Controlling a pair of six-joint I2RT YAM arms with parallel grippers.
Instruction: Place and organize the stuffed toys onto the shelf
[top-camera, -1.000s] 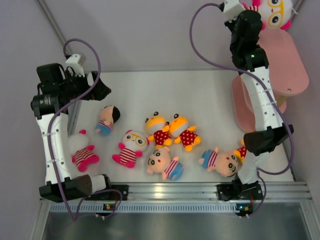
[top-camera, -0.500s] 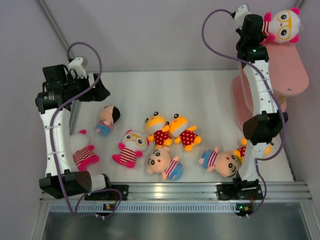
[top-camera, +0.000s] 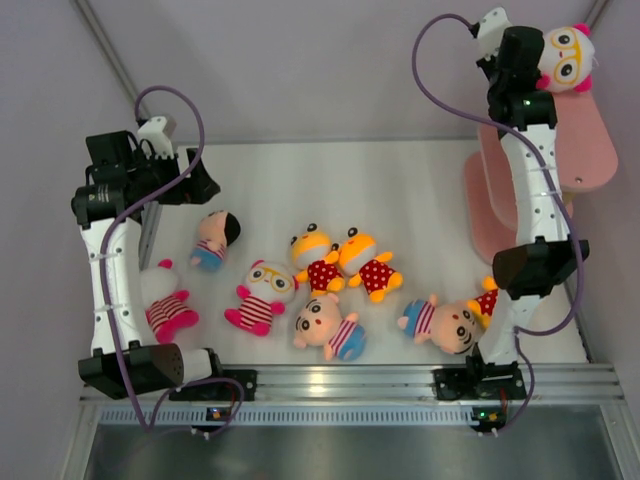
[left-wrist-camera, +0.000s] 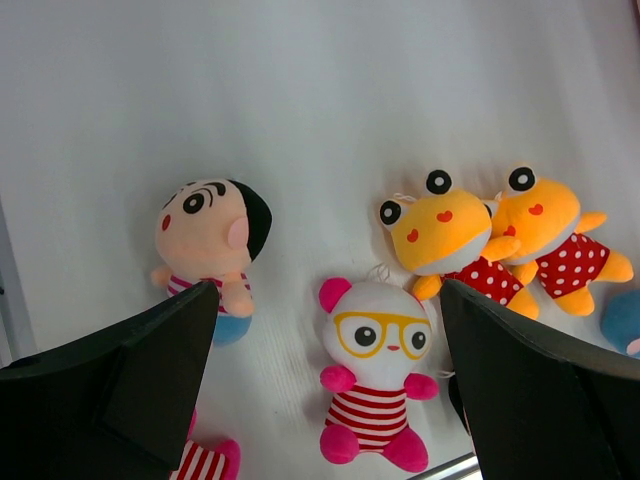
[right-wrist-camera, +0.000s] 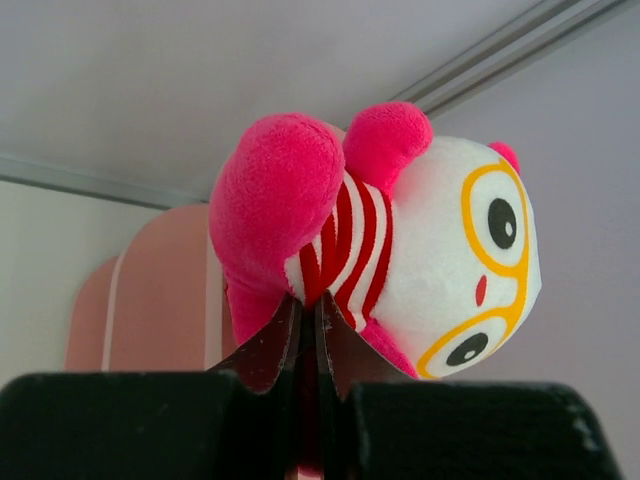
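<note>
Right gripper (right-wrist-camera: 310, 318): your jaws are pinched tight on the striped body of a glasses doll (right-wrist-camera: 440, 250), which is tipped on its side.
That doll's spot: up at the far end of the pink shelf's (top-camera: 585, 130) top board. Can't tell if it's touching.
Left gripper (left-wrist-camera: 330, 290): your jaws are spread wide, holding nothing, hovering over the table (top-camera: 400, 190).
Down there: a black-haired boy (left-wrist-camera: 205, 235), another striped doll (left-wrist-camera: 375, 375) and an orange doll (left-wrist-camera: 445, 235) with its twin just beside it, all lying flat.

Light bright, even, diffuse. Soft short shadows beside stuffed toys (top-camera: 322, 272). Glare patch on near metal rail (top-camera: 325, 380). Wrist views: fingers (left-wrist-camera: 110, 390) underexposed, near-black, little surface detail.
</note>
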